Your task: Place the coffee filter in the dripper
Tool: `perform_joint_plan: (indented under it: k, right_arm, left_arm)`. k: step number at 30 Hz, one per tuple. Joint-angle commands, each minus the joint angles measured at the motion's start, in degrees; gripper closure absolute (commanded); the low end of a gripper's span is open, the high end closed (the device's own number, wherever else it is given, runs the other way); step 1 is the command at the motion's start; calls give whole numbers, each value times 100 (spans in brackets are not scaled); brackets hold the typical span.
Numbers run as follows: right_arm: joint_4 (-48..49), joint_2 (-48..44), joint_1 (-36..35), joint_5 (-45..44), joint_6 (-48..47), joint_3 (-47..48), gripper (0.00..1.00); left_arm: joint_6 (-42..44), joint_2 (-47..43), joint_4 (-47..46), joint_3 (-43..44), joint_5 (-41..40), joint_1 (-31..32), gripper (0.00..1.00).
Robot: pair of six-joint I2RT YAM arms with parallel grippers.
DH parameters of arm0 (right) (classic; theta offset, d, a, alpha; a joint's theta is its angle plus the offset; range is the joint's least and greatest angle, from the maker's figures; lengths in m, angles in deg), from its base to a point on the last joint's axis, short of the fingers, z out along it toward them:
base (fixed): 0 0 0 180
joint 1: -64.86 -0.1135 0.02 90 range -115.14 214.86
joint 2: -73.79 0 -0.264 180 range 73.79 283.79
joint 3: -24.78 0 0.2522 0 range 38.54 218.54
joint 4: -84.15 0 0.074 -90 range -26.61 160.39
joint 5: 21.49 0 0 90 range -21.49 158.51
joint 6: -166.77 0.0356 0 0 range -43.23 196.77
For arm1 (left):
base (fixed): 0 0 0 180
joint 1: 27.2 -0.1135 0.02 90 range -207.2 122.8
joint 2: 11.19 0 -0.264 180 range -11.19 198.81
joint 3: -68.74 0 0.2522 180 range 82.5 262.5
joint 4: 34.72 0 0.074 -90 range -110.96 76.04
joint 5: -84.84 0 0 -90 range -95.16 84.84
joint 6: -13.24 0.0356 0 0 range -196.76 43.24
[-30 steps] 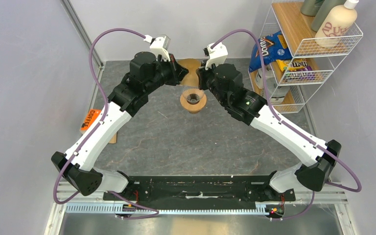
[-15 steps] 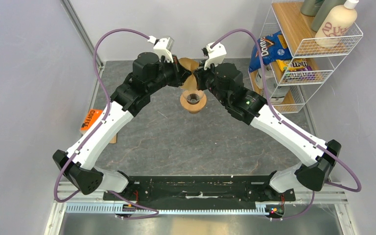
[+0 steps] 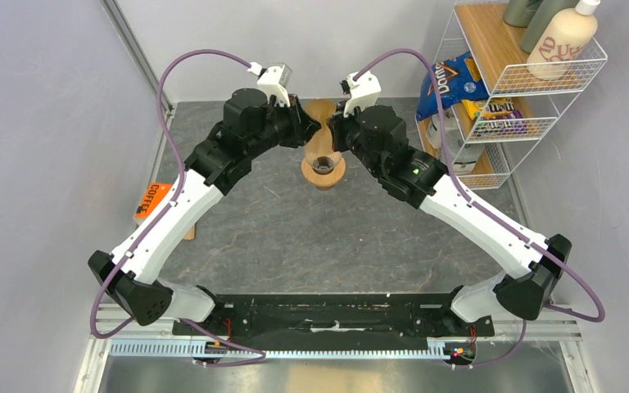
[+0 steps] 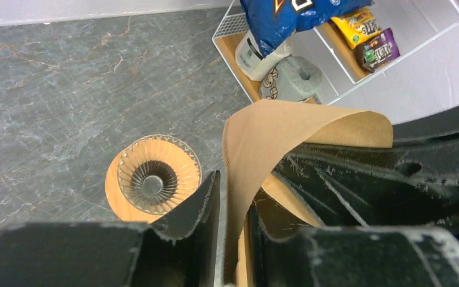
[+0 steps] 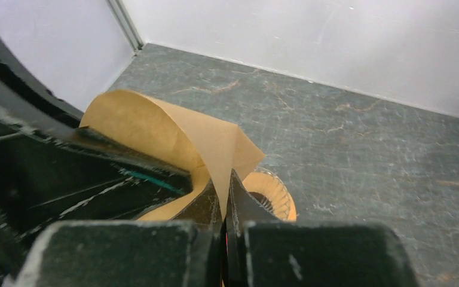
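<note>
Both arms are reaching forward and inward from their bases and meeting over the far middle of the bench (image 3: 295, 237). Their elbows are spreading outward, so the two forearms are forming a peak.

The left pincer (image 4: 234, 197) is slightly open around the coffee filter (image 4: 275, 134). The paper is passing between its two fingers, which are sitting close on either side of the sheet. The right pincer (image 5: 226, 188) is clenching the filter, with its fingers pressing together on a fold at the paper's edge.

The filter is hanging in the air between the two pincers, partly opened. Its tan sheet is curling up and over in an arch above the fingers.

The dripper (image 3: 323, 169) is standing upright on the bench, just to the near side of the pincers and lower than the filter. Its ribbed glass cone and wooden collar are showing clearly in the left wrist view. Whether the filter's lower edge is touching the dripper cannot be told.

A wire rack (image 3: 491, 98) holding snack packets is standing at the far right.
</note>
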Motion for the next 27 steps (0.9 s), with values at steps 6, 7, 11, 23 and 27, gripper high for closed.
perform_joint_plan:
  k: [6,7,11,23,27]
  right_arm:
    - [-885,-46,221,-287,606,406,100]
    - [-965,-29,252,-242,684,425,100]
    - [-1367,141,408,142,1022,630,100]
    - [-2638,1224,1018,1653,2040,1751,100]
    - [-2704,1484,1102,2002,2191,1834,100]
  left_arm:
    - [261,-198,581,305,-76,-82,57]
    - [264,-210,639,300,-49,-140,55]
    - [150,-186,804,327,185,-446,54]
    - [-114,-497,588,164,848,-1249,40]
    - [-133,-729,226,21,1240,-1321,37]
